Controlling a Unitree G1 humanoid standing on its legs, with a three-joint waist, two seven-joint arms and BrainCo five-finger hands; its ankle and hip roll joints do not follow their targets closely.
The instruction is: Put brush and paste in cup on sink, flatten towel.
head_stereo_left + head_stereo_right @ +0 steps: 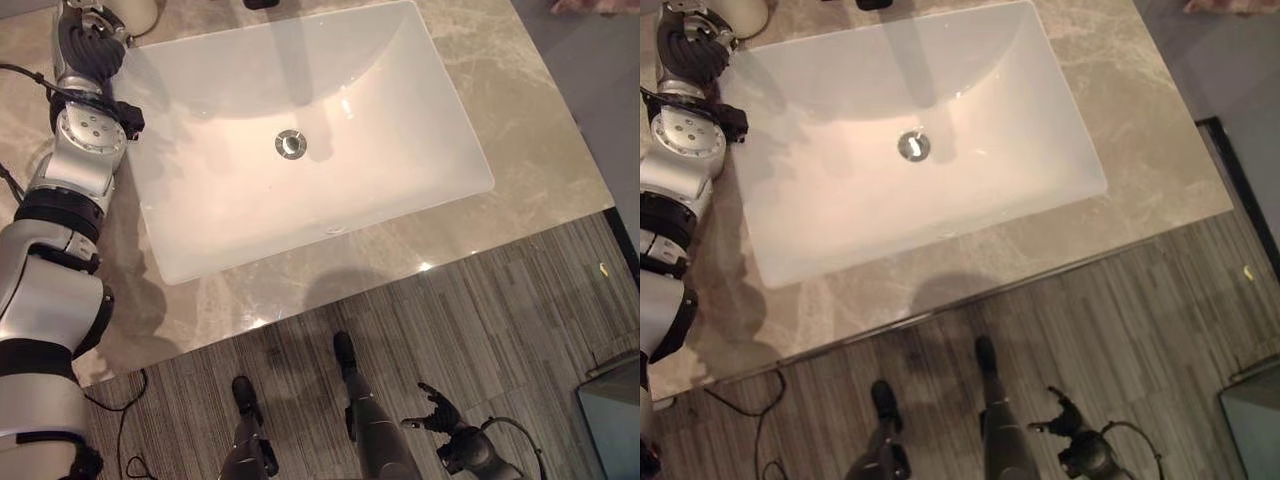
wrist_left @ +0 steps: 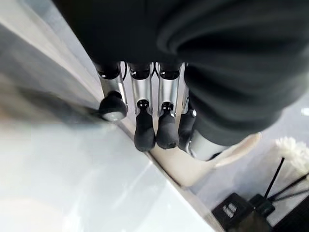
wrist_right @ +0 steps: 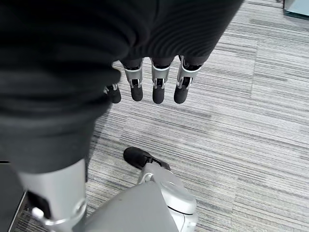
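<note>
While the right hand (image 1: 437, 412) is hanging low over the striped floor (image 1: 540, 300), nearest the camera and well short of the counter, its fingers (image 3: 157, 87) are reaching out loosely spread in its own wrist view and holding nothing; beyond it the marble counter (image 1: 530, 170) is carrying the white sink (image 1: 300, 200), whose basin is lying bare around the drain (image 1: 291, 144); farther still, at the far left corner of the basin, the left hand (image 1: 85, 40) is reaching up beside a pale rounded cup (image 1: 135, 12) at the picture's edge.

Judging by this, little of the task is looking finished; no brush, paste or towel is turning up on the counter in the head views, so I cannot tell where they are lying, nor whether anything is already sitting in the cup.

The left wrist view is giving what the head views are not: its fingers (image 2: 145, 133) are pointing roughly sideways by the sink's rim with nothing between them, the cream cup (image 2: 203, 162) is standing just past their tips, and behind it dark stems topped with a white tuft (image 2: 292, 150) are rising from a dark holder (image 2: 236, 212); the head views, in turn, are laying out the whole basin and counter.
</note>
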